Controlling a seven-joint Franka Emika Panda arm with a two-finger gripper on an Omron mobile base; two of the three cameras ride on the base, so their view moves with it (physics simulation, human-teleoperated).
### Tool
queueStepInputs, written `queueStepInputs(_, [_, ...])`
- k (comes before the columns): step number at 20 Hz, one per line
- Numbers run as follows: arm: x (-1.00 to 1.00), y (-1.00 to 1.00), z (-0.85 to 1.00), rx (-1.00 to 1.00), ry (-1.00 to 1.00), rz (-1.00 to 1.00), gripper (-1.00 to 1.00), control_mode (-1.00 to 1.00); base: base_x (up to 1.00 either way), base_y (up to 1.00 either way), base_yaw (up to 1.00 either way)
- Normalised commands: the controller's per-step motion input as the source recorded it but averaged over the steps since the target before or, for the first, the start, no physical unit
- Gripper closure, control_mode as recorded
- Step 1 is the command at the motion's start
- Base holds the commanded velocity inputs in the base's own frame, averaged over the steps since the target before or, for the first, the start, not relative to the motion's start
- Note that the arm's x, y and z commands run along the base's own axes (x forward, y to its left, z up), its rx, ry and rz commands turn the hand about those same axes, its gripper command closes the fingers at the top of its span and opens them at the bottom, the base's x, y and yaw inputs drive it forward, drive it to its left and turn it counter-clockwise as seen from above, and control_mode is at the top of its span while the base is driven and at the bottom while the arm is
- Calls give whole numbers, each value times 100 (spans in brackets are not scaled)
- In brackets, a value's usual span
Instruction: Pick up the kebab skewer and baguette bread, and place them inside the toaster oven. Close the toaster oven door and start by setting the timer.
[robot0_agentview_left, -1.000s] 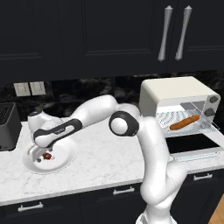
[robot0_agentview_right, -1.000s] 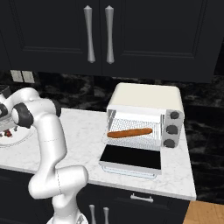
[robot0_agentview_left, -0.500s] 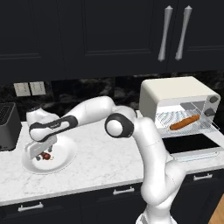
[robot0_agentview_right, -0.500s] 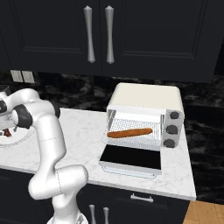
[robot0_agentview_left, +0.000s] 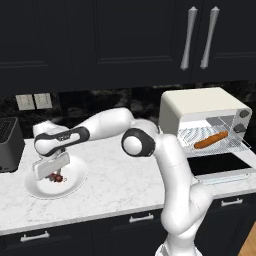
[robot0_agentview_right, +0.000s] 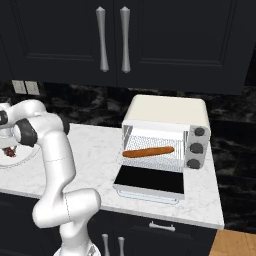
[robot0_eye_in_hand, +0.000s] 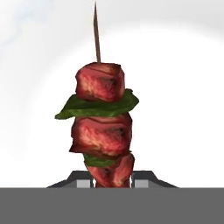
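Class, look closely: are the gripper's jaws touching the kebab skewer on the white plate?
Touching. In the hand view the gripper has both jaws pressed against the lowest meat chunk of the kebab skewer, with no gap on either side.

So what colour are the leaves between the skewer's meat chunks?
Dark green, clearest in the hand view on the kebab skewer.

Kebab skewer (robot0_eye_in_hand: 101, 127) on plate; baguette bread (robot0_agentview_left: 211, 140) inside open toaster oven (robot0_agentview_left: 200, 102).

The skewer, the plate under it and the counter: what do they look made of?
Skewer: glossy red-brown meat chunks with green leaves between, on a thin dark stick, probably wood.
Plate: plain smooth white, likely ceramic.
Counter: white with grey veins, looks like polished marble, though it could be imitation.
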Motion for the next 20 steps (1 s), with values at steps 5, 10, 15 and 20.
queueStepInputs(5, [-63,-50,35,0,0,-1,100,-100,0,0,0])
queueStepInputs(10, [-67,-63,71,0,0,-1,100,-100,0,0,0])
queueStepInputs(15, [-79,-67,52,0,0,0,100,-100,0,0,0])
queueStepInputs(20, [-70,-73,45,0,0,0,100,-100,0,0,0])
